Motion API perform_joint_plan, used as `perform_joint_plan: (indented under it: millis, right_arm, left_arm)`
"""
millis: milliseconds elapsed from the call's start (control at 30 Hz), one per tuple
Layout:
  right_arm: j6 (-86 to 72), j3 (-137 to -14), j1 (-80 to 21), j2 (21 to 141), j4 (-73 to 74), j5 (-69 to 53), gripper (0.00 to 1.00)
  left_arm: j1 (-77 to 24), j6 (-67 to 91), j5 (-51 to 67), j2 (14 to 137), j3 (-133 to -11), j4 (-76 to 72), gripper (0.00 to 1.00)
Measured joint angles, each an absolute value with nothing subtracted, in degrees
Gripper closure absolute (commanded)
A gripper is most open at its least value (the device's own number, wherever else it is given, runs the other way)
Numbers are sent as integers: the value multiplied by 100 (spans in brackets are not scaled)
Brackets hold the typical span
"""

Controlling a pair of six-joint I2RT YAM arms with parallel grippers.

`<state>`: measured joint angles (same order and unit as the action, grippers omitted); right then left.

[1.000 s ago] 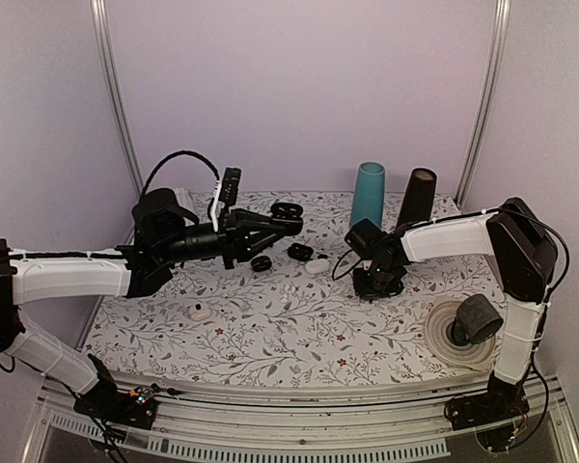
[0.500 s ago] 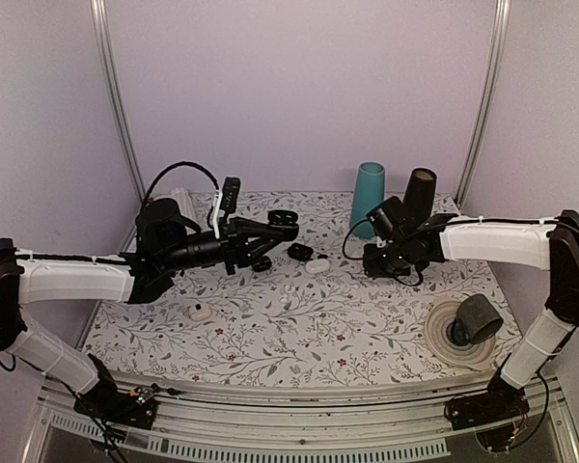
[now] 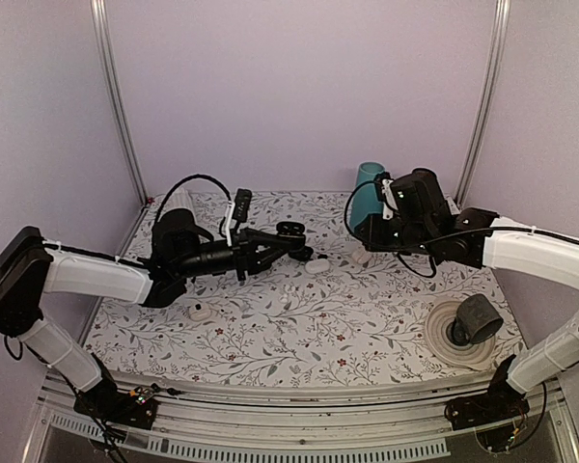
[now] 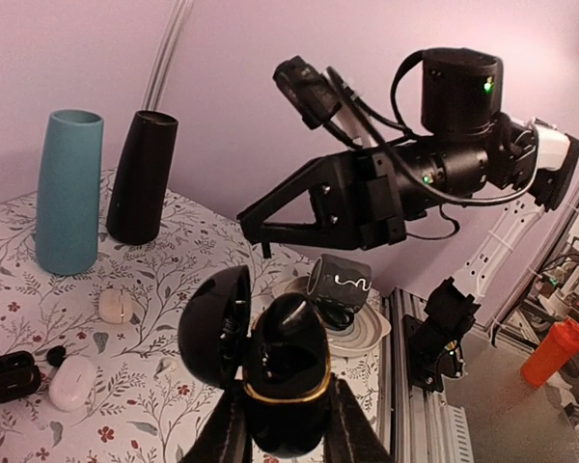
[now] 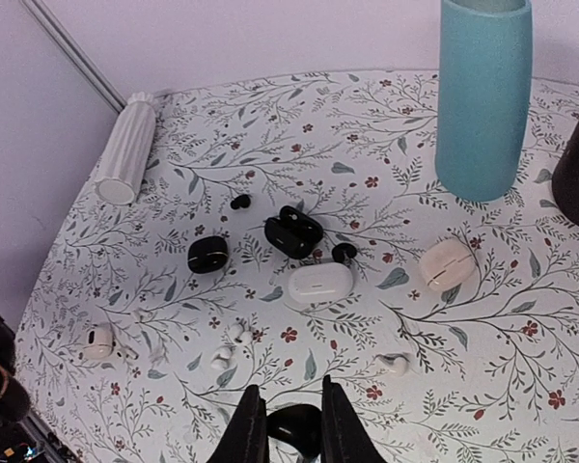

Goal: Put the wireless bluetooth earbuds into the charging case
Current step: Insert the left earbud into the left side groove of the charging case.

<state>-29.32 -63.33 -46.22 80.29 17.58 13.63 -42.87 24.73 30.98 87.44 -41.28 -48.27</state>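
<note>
Black and glossy, the charging case is pinched in the narrow jaws of the left gripper. It is lifted clear of the flowered table, with its lid hinged back and a gold band round its rim. The right gripper faces it, well apart, and hangs above the table. Its jaws are almost together on a small black earbud.

More pieces lie scattered on the cloth below. A second open black case has a closed black case to one side and a white case just beside it. A cream case lies nearer the teal vase. Two loose black earbuds and a pair of white earbuds lie among them. A dark cup rests tilted on a pale plate near the right arm's base.
</note>
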Motion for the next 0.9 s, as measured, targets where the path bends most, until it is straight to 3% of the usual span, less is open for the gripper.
perform_joint_plan:
  millis: [900]
  right_arm:
    - [-2047,-6687,-5935,7629,259,1221,85]
  left_arm:
    - [-4650,2558,3472,9238,-4466,-5030,100]
